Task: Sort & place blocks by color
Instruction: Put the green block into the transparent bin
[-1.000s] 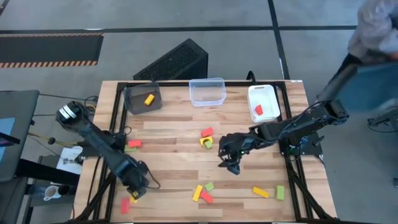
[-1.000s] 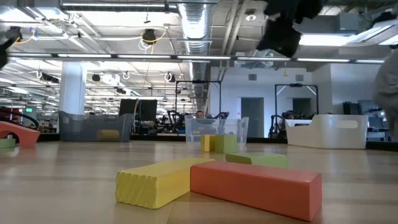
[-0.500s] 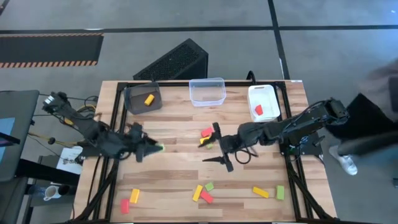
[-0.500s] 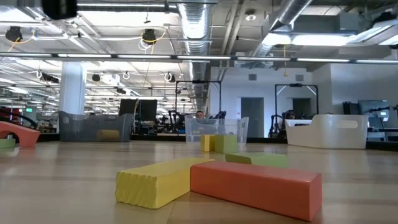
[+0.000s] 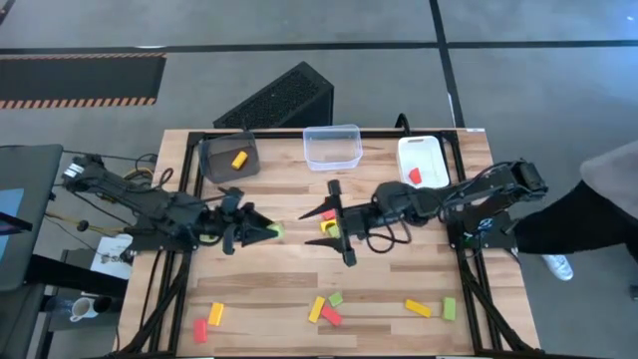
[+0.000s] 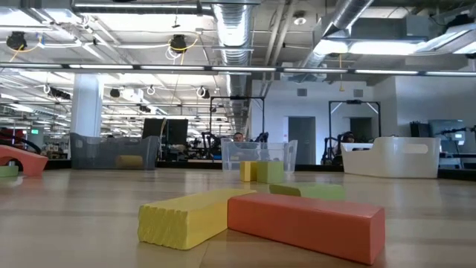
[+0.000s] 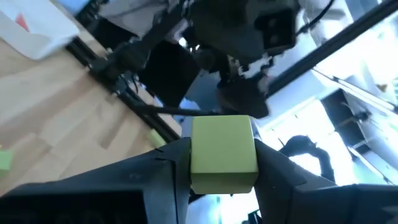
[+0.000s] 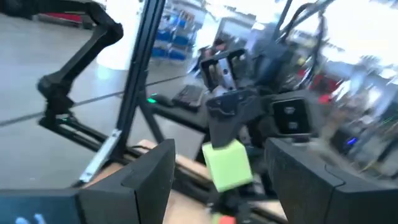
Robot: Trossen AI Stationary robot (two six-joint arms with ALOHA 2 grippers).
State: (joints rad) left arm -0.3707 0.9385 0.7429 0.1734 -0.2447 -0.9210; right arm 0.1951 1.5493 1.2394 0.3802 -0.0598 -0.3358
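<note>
My left gripper [image 5: 265,231] hovers above the table's middle left, shut on a light green block [image 5: 272,231] that shows in the left wrist view [image 7: 224,154]. My right gripper [image 5: 321,235] faces it from the right, wide open and apart from it. The right wrist view shows that green block [image 8: 227,163] ahead of my fingers. A red block [image 5: 332,210] and a yellow-and-green pair [image 5: 329,227] lie below the right gripper. Several blocks lie along the near edge, among them a yellow [image 6: 190,216] and a red one [image 6: 305,223]. Neither gripper shows in the low view. My left gripper pinches the light green block between its two fingers, on two opposite side faces [image 7: 194,155]. The fingers reach level from the table's left, and the block's end face sticks out past the fingertips. The block is lifted clear of the table.
Three bins stand along the far edge: a dark brown one [image 5: 228,157] holding a yellow block, a clear one [image 5: 332,147], and a white one [image 5: 422,165] holding a red block. A person stands beyond the table's right edge [image 5: 608,199].
My left gripper has swung from the near left corner up and toward the table's middle, carrying the green block, now pointing right. My right gripper has moved toward the table's left and tipped from pointing down to level, facing the left gripper.
</note>
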